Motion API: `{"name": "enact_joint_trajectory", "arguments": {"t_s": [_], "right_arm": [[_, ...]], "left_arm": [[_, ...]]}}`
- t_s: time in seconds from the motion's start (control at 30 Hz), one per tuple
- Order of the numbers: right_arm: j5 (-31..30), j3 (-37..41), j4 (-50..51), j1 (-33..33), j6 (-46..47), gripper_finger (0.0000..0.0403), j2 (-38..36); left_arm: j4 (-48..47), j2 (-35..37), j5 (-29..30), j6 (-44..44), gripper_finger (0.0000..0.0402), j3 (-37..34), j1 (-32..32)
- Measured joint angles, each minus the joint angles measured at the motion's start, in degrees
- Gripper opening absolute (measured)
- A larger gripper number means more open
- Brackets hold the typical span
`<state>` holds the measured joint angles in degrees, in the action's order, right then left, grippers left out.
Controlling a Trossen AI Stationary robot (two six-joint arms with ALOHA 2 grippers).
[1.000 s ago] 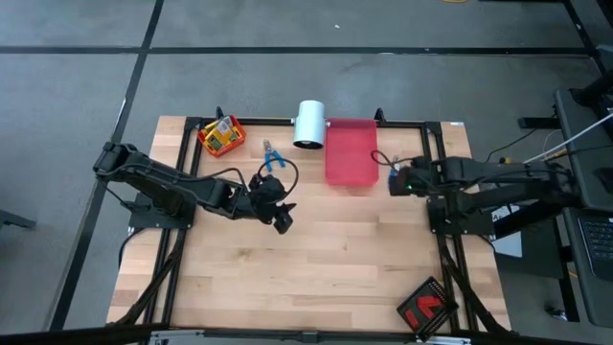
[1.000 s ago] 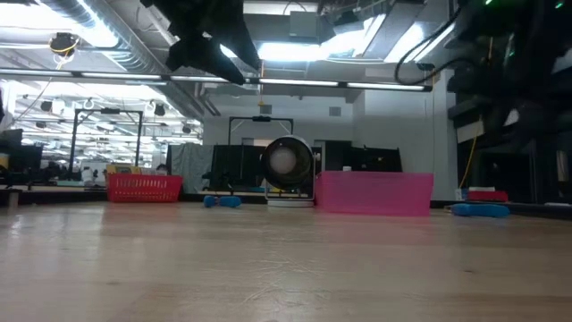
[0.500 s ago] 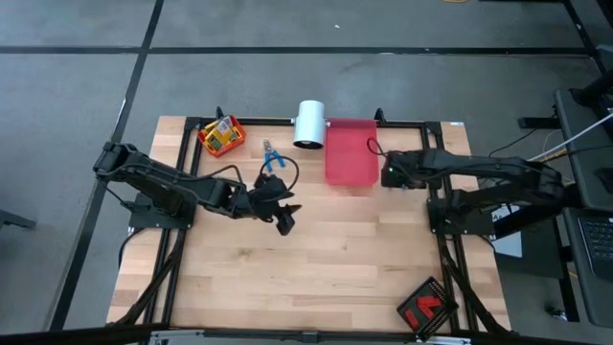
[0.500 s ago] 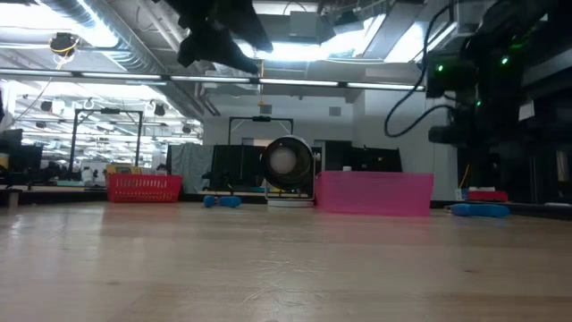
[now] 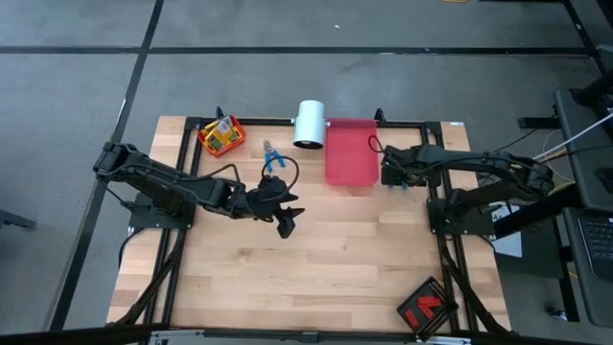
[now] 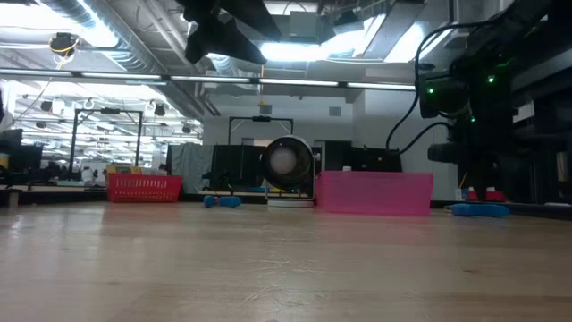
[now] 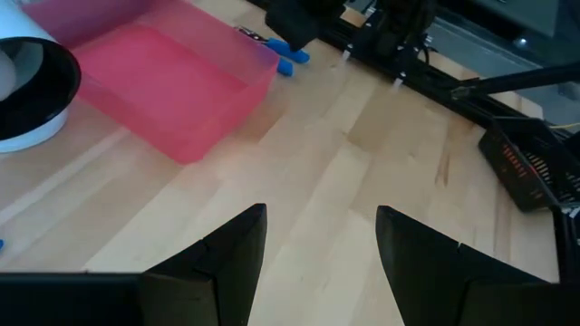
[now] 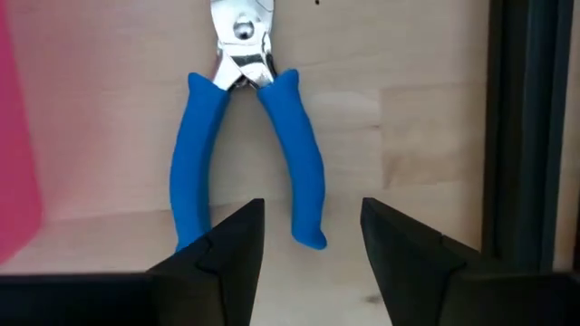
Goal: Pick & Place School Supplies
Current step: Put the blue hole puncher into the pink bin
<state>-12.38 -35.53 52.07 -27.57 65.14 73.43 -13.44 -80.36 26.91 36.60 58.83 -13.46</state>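
Right gripper [image 5: 391,172] hovered at about two o'clock on the table [image 5: 326,259], just beside the pink bin [image 5: 351,153]; fingers [image 8: 227,258] apart, nothing between them, poised over blue-handled pliers [image 8: 245,145] lying flat on the wood; plier jaws cut off at the frame edge in the right wrist view; from above, only a sliver of blue visible under the gripper; in the low view, seen as a low blue shape [image 6: 480,210] under the dark arm.

Left gripper [image 5: 284,217] held near the table's centre, raised, fingers [image 7: 227,263] half open and empty; in the low view only its dark outline [image 6: 223,31] against the ceiling lights, detail lost.

Second pair of blue pliers [image 5: 272,155] lay at about eleven o'clock, between the red basket [image 5: 221,137] and the white cylinder [image 5: 309,124]; arm cable close alongside. Inside the basket, yellow-orange boxes [image 5: 222,128], packed too tight to count; low view showed just a yellow top above the basket rim.

Black tray [image 5: 426,308] at about five o'clock, holding red pieces [image 5: 418,311], too small to tell apart; clipped at the edge in the left wrist view.
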Motion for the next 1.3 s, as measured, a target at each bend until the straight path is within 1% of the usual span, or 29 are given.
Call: {"name": "enact_joint_trajectory", "arguments": {"t_s": [0.33, 0.4, 0.47, 0.53, 0.67, 0.7, 0.77, 0.9, 1.03, 1.17, 1.23, 1.3], "right_arm": [[-0.07, 0.00, -2.57, -1.43, -0.23, 0.0189, 7.14], [-0.09, -0.02, -2.64, -1.62, 0.00, 0.0181, 8.61], [-0.12, -0.19, -2.92, -1.72, -0.01, 0.0162, 9.54], [-0.36, -0.22, -3.26, -1.70, 0.04, 0.0131, 10.05], [-1.52, -0.17, -3.64, -1.68, 0.28, 0.0039, 9.97], [-1.79, -0.17, -3.61, -1.68, 0.23, 0.0033, 9.90], [-2.34, -0.15, -3.24, -1.68, 0.65, 0.0033, 9.84], [-6.34, 0.13, 2.82, -1.78, 3.52, 0.0033, 9.36], [-9.14, 0.15, 6.21, -0.66, 6.64, 0.0033, 5.14], [-11.66, 0.10, 7.19, 1.08, 11.33, 0.0033, -3.54], [-12.48, -0.36, 5.49, 2.73, 11.99, 0.0033, -8.81], [-13.05, -0.82, -0.17, 4.96, 9.53, 0.0033, -14.06]], "left_arm": [[0.71, 0.00, -0.06, 0.04, 0.0205, 0.00, -1.36], [1.32, 0.02, -0.06, 0.07, 0.0205, 0.00, -1.57], [1.76, 0.02, -0.15, 0.11, 0.0205, 0.00, -1.57], [1.92, 0.02, -0.17, 0.48, 0.0205, 0.00, -1.57], [2.04, 0.23, -0.25, 0.62, 0.0205, 0.00, -1.57], [2.04, 0.48, -0.28, 0.61, 0.0205, 0.00, -1.57], [2.16, 1.06, -0.11, 0.59, 0.0205, 0.02, -1.57], [2.28, 2.21, 0.87, 0.27, 0.0205, 0.04, -1.57], [2.13, 2.71, 1.91, -0.30, 0.0205, 0.04, -1.57], [2.13, 2.71, 2.00, -0.69, 0.0205, 0.04, -1.57], [2.11, 2.71, 2.09, -0.89, 0.0205, 0.05, -1.57], [2.13, 2.71, 2.23, -1.26, 0.0205, 0.04, -1.51]]}}
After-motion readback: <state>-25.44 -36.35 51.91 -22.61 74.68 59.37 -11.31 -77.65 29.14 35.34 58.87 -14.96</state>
